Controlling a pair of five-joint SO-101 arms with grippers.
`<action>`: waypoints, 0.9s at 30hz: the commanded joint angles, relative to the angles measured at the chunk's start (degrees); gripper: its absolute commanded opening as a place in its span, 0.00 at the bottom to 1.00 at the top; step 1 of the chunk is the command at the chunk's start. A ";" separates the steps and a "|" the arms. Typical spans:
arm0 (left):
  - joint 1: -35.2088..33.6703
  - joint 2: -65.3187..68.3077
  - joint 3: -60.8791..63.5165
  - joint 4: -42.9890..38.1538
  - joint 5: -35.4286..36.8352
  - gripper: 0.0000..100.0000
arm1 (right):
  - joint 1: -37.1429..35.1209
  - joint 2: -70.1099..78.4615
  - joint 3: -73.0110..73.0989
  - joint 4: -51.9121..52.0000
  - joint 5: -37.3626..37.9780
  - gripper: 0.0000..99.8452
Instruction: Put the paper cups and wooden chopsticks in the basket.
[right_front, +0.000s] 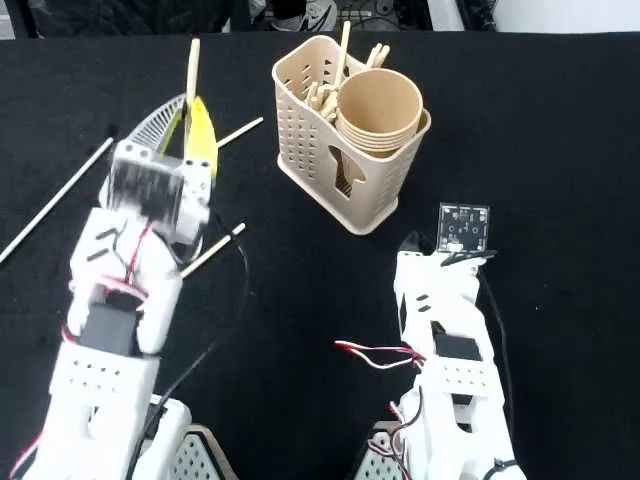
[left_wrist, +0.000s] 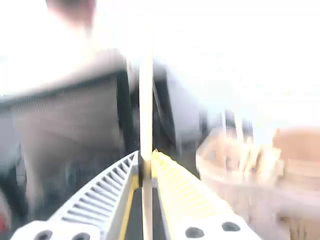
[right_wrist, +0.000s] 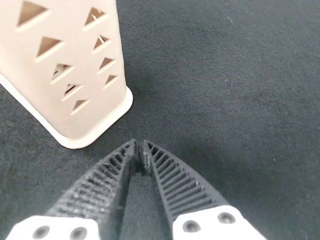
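The left pincer (right_front: 190, 112) is clamped on one pale wooden chopstick (right_front: 193, 62), held upright above the black cloth-covered bench (right_front: 560, 120), near the beige perforated plastic basket (right_front: 305, 150). The right pincer (right_wrist: 138, 150) has its tips together on nothing, low over the bench just beside the basket's corner. Stacked brown paper cups (right_front: 380, 100) sit in the basket, with more chopsticks (right_front: 322, 96) beside them. Three loose chopsticks (right_front: 55, 200) lie on the bench around the left arm.
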 joint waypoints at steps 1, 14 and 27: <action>2.24 -3.08 0.66 -15.12 1.23 0.03 | -0.79 -1.10 -0.48 -1.23 0.62 0.01; 3.12 13.36 -21.85 -15.56 24.26 0.03 | -0.79 -1.10 -0.40 -1.23 0.62 0.01; 4.79 23.03 -22.64 -15.65 32.09 0.03 | -0.79 -1.10 -0.40 -1.23 0.62 0.01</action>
